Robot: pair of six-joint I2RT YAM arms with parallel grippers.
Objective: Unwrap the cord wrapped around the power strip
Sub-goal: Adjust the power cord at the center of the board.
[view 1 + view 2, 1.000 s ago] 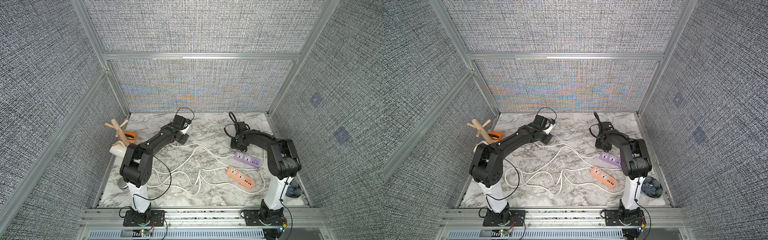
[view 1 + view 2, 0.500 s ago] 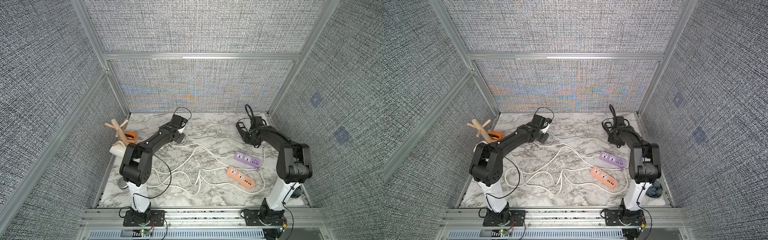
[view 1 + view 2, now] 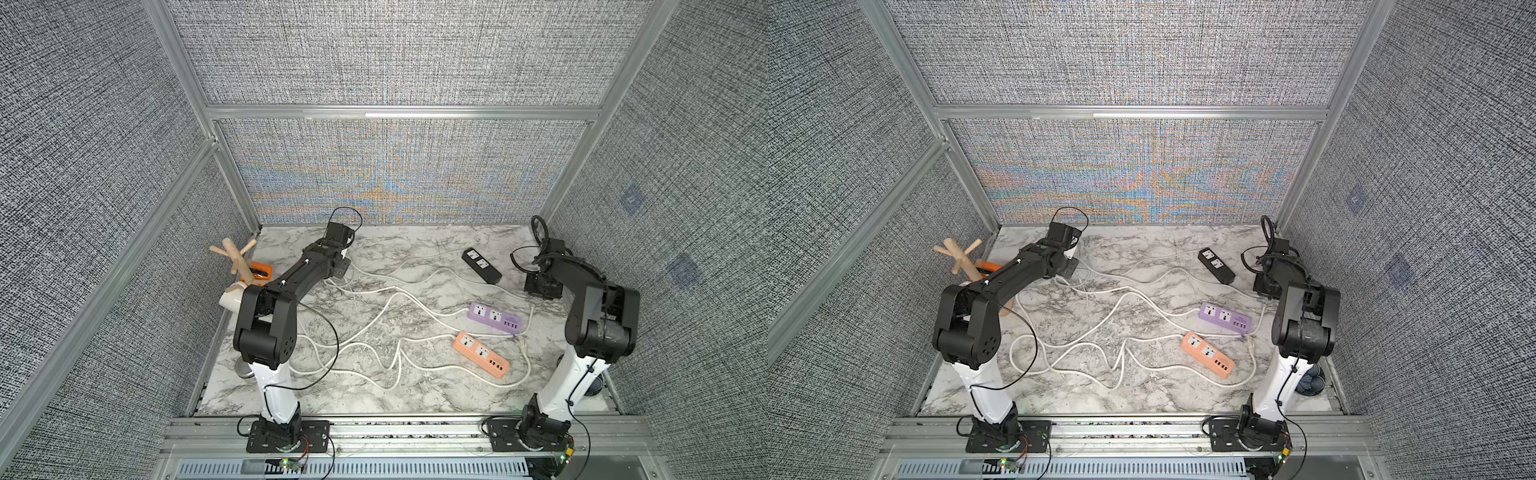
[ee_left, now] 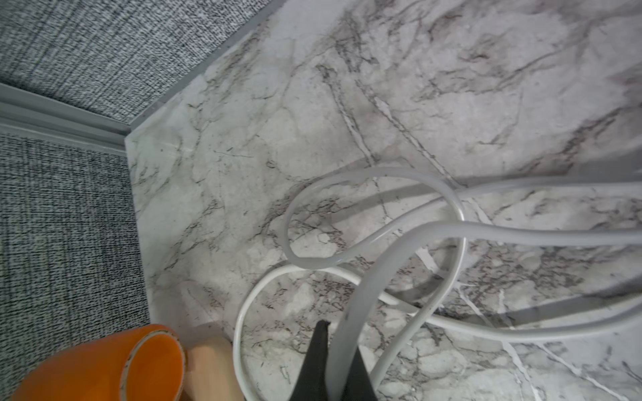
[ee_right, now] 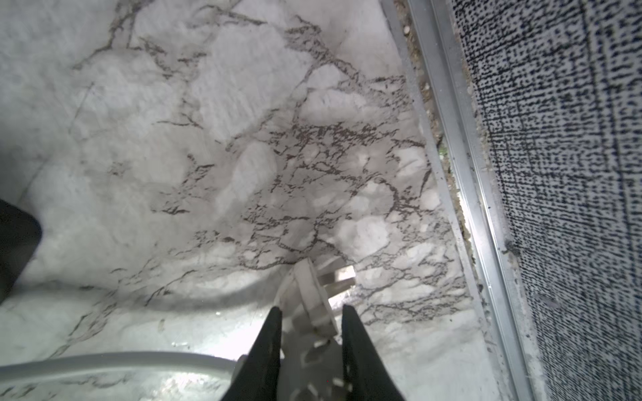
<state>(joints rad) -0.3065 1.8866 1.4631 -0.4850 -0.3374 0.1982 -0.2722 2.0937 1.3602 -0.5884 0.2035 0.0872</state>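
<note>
**Both claws pinching, cords sprawled everywhere**

The left gripper (image 4: 338, 347) is squeezed tight on a strand of white cord (image 4: 351, 312) over by the far left corner, with an orange cup (image 4: 153, 361) near it. The right gripper (image 5: 311, 310) has its fingers clamped either side of a white plug (image 5: 307, 284), close to the metal rail (image 5: 462, 173) along the right wall. All three strips lie flat on the right half of the marble table (image 3: 374, 399): the black power strip (image 3: 481, 265) toward the back, the purple power strip (image 3: 494, 318) nearer, and the orange power strip (image 3: 481, 355) nearest. The cords run in loose loops across the middle. Honestly can't tell which strip that plug belongs to.
</note>
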